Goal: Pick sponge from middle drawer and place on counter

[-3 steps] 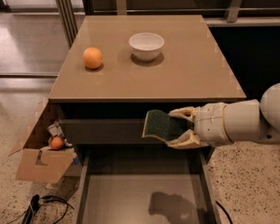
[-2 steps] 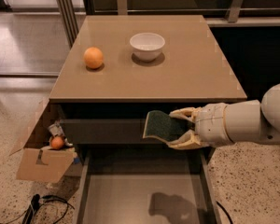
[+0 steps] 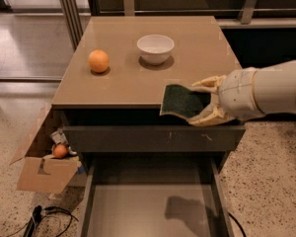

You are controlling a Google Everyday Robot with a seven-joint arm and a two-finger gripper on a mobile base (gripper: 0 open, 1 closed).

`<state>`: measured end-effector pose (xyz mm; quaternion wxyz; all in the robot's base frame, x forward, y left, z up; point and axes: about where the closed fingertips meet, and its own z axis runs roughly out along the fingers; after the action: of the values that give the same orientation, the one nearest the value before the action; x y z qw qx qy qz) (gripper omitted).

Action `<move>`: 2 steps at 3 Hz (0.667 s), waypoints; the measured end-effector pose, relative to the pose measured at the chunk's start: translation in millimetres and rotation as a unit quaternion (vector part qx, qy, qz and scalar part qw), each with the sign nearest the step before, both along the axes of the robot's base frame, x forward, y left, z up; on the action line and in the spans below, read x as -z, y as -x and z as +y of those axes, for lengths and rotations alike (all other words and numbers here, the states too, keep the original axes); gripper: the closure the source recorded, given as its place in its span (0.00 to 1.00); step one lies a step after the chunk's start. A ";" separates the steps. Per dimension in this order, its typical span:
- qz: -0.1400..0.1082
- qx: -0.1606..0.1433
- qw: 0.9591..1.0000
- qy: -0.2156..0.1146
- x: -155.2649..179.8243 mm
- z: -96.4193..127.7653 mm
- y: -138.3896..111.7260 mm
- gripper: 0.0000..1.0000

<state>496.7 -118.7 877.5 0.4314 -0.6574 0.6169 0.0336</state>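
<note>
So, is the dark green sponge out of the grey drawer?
Out: the hand holds the sponge at the tan counter edge, above the open drawer.

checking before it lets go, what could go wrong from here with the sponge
The gripper holds the sponge right over the front edge of the counter; released here, it may tip off into the open middle drawer below. Reaching much further in could bring the gripper near the white bowl.

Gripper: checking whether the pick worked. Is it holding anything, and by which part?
The gripper holds the sponge by its right end, one finger above and one below, at the counter's front edge, above the open drawer.
</note>
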 end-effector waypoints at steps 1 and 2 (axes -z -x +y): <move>-0.007 0.011 0.998 0.055 -59.2 -17.0 -49.4 1.00; 0.018 -0.001 0.997 0.081 -74.9 -19.5 -86.0 1.00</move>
<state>582.6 -138.2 952.3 0.3655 -0.6902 0.6244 -0.0046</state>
